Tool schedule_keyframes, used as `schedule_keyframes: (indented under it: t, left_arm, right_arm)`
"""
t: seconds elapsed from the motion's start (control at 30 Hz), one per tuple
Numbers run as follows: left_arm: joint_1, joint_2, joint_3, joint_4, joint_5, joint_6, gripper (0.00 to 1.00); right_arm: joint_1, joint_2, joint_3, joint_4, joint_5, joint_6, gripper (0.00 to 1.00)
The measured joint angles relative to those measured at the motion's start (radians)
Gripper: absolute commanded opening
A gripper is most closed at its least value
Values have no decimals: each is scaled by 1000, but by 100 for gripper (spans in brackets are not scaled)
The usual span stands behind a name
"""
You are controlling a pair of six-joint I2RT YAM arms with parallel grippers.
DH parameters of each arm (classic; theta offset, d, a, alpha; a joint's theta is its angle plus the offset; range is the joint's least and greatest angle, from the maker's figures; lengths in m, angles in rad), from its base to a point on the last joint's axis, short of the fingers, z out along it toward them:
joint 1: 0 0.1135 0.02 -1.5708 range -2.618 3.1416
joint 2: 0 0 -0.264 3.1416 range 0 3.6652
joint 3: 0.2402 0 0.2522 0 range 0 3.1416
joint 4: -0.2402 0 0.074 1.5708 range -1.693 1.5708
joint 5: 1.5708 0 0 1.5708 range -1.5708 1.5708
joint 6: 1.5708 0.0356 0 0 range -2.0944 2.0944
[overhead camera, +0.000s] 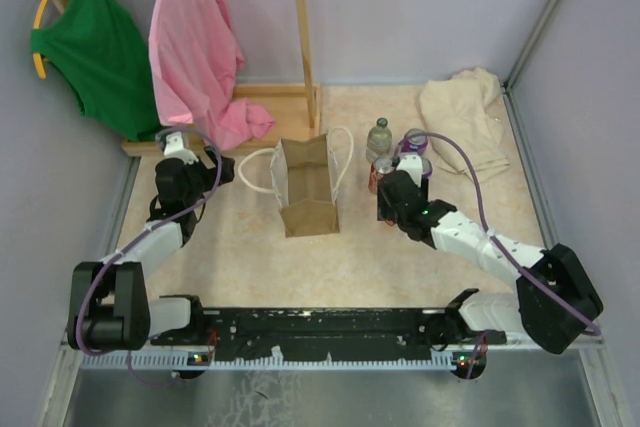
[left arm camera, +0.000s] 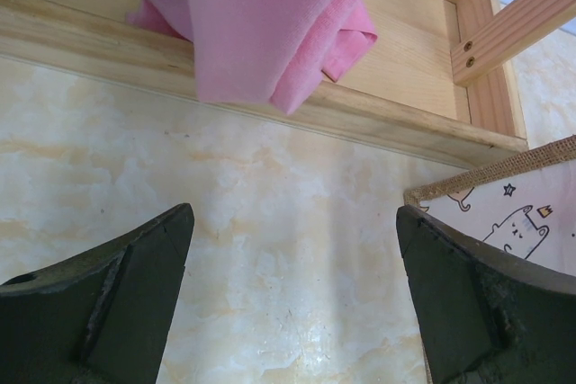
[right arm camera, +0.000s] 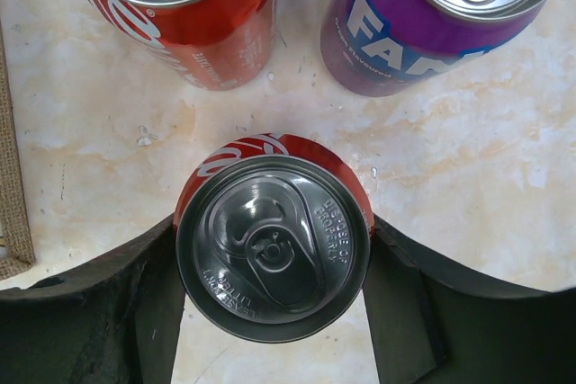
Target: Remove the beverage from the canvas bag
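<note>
Found clenched in right pincer [right arm camera: 273, 254]: red can [right arm camera: 273, 222], upright, outside canvas bag [overhead camera: 308, 187], near second red can [right arm camera: 180, 15] and purple can [right arm camera: 432, 24]. Noted released: left pincer [left arm camera: 292, 249]. Advise: seat base flat on worktop [overhead camera: 330, 267], release gently, retreat straight, avoiding neighbours.

Small boxy tan-brown canvas bag [overhead camera: 308, 217] had white loop handles and a pale cartoon-and-star print, red aluminium drink can [right arm camera: 273, 249] showed a silver top, purple drink can [right arm camera: 405, 42] bore white letters, tabletop [overhead camera: 330, 267] was marbled cream.

Lilac walls [overhead camera: 420, 17] enclose a beige, perhaps marbled, tabletop [overhead camera: 340, 257].
</note>
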Motion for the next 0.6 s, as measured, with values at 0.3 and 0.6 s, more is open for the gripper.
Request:
schedule_keyframes:
  t: [0.3, 0.6]
  left_arm:
    - [0, 10, 0, 0, 1, 0, 100]
    - [0, 6, 0, -1, 0, 1, 100]
  right_arm:
    - [-6, 19, 63, -49, 1, 31, 99]
    - [-6, 10, 100, -92, 11, 33, 99]
